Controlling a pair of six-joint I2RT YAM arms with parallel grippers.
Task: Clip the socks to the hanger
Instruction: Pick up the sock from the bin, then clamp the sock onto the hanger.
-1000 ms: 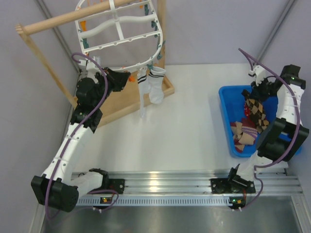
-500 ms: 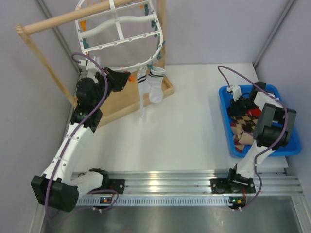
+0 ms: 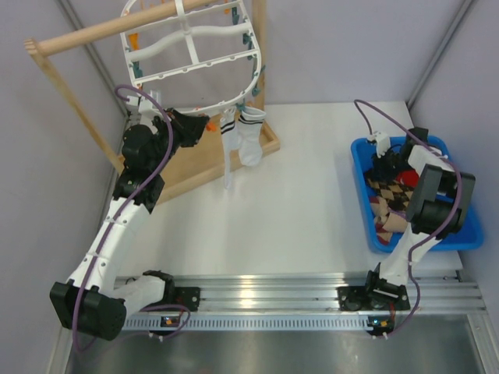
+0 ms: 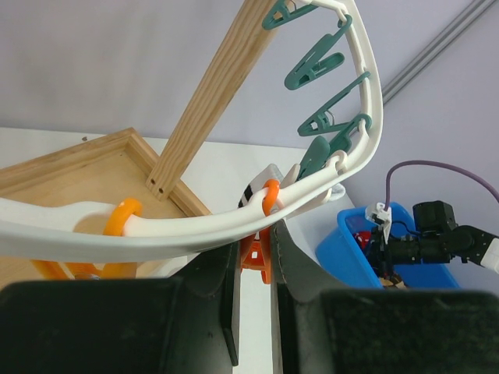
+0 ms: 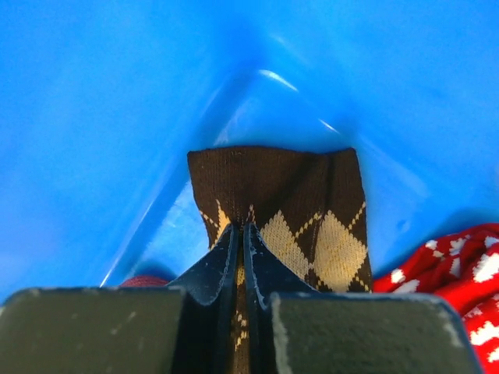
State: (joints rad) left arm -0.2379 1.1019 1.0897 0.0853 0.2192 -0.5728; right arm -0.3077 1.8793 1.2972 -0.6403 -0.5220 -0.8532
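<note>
Bright, even overhead light; soft shadows; sharp focus

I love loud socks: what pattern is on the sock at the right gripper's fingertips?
Brown sock with tan argyle diamonds; right wrist view shows it best.

Top camera looks down from high behind; wrist cameras look forward, close-up; all three share the blue bin.

surface: white table; far left: wooden tray base of rack; right edge: 1 blue bin
</note>
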